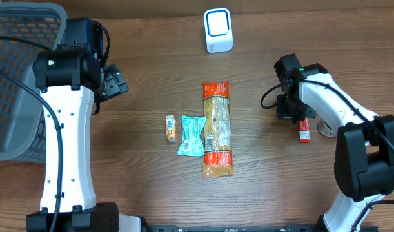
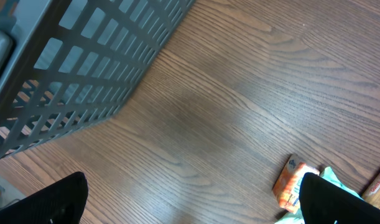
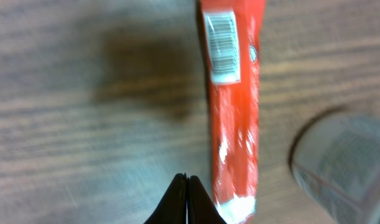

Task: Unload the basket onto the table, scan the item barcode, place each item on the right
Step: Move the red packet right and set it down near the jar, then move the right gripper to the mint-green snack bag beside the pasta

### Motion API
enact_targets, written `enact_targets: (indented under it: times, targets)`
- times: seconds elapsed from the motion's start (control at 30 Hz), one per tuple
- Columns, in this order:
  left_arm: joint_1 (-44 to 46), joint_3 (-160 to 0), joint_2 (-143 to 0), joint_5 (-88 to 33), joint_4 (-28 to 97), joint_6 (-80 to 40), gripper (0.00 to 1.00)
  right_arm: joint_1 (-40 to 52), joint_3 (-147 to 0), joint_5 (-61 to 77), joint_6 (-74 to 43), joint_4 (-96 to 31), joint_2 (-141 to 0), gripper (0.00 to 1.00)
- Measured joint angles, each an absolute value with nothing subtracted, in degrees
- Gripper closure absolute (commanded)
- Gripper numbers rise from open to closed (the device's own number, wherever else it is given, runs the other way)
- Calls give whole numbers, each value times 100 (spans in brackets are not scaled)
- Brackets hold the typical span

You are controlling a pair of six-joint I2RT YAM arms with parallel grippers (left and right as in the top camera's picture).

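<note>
Slim red packet (image 3: pixel 233 124) lies barcode-up on the tabletop (image 3: pixel 84 155), far right. Right hand (image 3: pixel 187 193), fingers together, hovers just beside it, empty. Left hand (image 1: pixel 116 82) spread wide. The packet looks light, soft and slippery; pinch across its narrow middle.

I see two arms that look alike. My left arm (image 1: pixel 68 148) and right arm (image 1: pixel 325 96) have smooth white shells and round black joints. A thin black cable (image 1: pixel 39 103) runs beside the left one. Each arm has a tiny green light (image 1: pixel 53 63). The left fingers (image 2: pixel 53 202) are black and chunky. The right fingers (image 3: pixel 177 202) are black with thin, pointy tips.
</note>
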State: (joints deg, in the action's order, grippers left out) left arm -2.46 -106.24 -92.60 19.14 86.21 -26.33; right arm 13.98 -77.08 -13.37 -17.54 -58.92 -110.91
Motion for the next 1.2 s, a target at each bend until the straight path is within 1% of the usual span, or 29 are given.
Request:
enact_targets:
  times: [0.23, 0.5, 0.57, 0.73, 0.93, 1.1, 1.2]
  targets:
    - [-246, -10624, -9260, 1911, 8621, -2633, 0, 1339, -7345, -1286, -1756, -4772, -11091, 96]
    - [-246, -10624, -9260, 1911, 8621, -2633, 0, 945, -6600, -1302, -1756, -3555, -10982, 96]
    - [-246, -10624, -9260, 1914, 8621, -2633, 0, 851, -6543, -1304, -1758, -3450, -10956, 96]
    - [-246, -10624, -9260, 1914, 8621, -2633, 1, 749, -6556, -1310, -1717, -3577, -10954, 96]
    - [-246, -10624, -9260, 1914, 8621, -2633, 0, 744, -6670, -1096, -1396, -4121, -10954, 96]
    - [-246, -10624, -9260, 1914, 8621, -2633, 0, 731, -6724, -823, -1201, -4676, -10932, 93]
    - [-246, -10624, -9260, 1914, 8621, -2633, 1, 720, -6724, -788, -1131, -4807, -10923, 88]
